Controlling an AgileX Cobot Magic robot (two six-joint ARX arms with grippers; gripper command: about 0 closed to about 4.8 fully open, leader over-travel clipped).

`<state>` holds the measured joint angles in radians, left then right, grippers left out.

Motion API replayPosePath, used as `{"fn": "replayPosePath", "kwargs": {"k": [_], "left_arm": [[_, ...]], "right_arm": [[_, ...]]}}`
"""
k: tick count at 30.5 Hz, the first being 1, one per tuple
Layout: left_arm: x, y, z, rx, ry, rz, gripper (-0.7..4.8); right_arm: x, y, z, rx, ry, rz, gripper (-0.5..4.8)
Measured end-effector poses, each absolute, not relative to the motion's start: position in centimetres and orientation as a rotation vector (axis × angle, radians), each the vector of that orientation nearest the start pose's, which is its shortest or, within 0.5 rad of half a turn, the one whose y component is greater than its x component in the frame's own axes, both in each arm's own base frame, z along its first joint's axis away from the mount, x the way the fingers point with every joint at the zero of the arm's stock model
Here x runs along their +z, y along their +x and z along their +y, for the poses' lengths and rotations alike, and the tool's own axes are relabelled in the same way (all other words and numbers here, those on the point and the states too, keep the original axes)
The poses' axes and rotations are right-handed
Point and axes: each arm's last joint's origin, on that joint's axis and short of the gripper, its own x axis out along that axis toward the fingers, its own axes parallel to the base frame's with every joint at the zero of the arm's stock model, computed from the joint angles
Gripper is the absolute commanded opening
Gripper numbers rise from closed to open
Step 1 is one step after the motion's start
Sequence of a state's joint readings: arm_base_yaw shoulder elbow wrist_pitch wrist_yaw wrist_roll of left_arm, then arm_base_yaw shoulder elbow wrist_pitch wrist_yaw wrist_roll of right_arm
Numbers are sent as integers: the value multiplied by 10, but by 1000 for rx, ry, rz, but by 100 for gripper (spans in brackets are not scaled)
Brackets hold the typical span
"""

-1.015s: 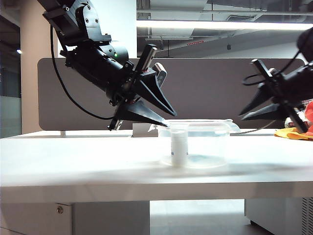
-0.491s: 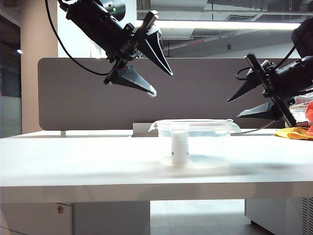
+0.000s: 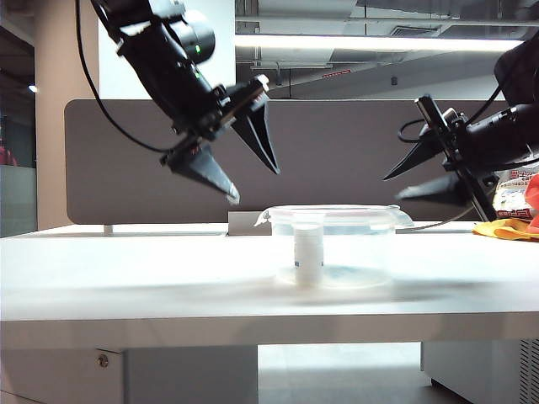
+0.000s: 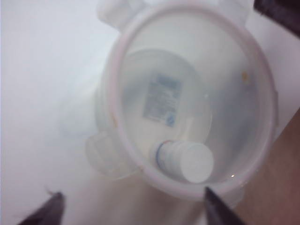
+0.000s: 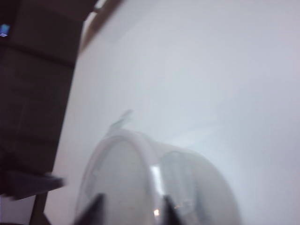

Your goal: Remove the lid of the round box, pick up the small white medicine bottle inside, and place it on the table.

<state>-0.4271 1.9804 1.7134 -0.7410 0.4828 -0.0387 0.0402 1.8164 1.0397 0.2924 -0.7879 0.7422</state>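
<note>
Left tool hangs in the air at about 10 o'clock from the round box, well above the tabletop. Its 2 fingers are spread wide and grasp nothing. In the left wrist view both fingertips frame the box from above, clear of it.

Round box sits near the middle of the tabletop, upright. The lid lies flat on its rim with clip tabs sticking out at the sides. In the left wrist view the lid covers the whole opening; rim tabs show at 4 places.

The small white medicine bottle stands upright inside the box, toward its left wall, resting on the box floor. From the left wrist view the bottle is seen through the lid, white cap up, close to the box wall.

Right tool hovers at about 2 o'clock from the box, off the tabletop, fingers pointing toward the box and parted, nothing between them. The lower finger is blurred. In the right wrist view the dark fingertips show in front of the box, not touching it.

An orange-yellow cloth lies at the far right edge of the tabletop.
</note>
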Motion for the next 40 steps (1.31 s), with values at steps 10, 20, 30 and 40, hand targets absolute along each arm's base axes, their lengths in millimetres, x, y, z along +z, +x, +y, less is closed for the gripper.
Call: {"fn": "replayPosePath", "kwargs": {"k": [10, 20, 30, 40], "left_arm": [[240, 394, -195, -853, -99, 1064, 406], [240, 397, -197, -873, -131, 1043, 404], [215, 404, -202, -896, -181, 1107, 405], [214, 405, -203, -911, -203, 1107, 284]], "right_arm": [[201, 375, 40, 710, 870, 736, -4], [203, 370, 74, 793, 841, 772, -6], [202, 369, 77, 791, 841, 783, -6], [199, 369, 77, 755, 846, 800, -6]]}}
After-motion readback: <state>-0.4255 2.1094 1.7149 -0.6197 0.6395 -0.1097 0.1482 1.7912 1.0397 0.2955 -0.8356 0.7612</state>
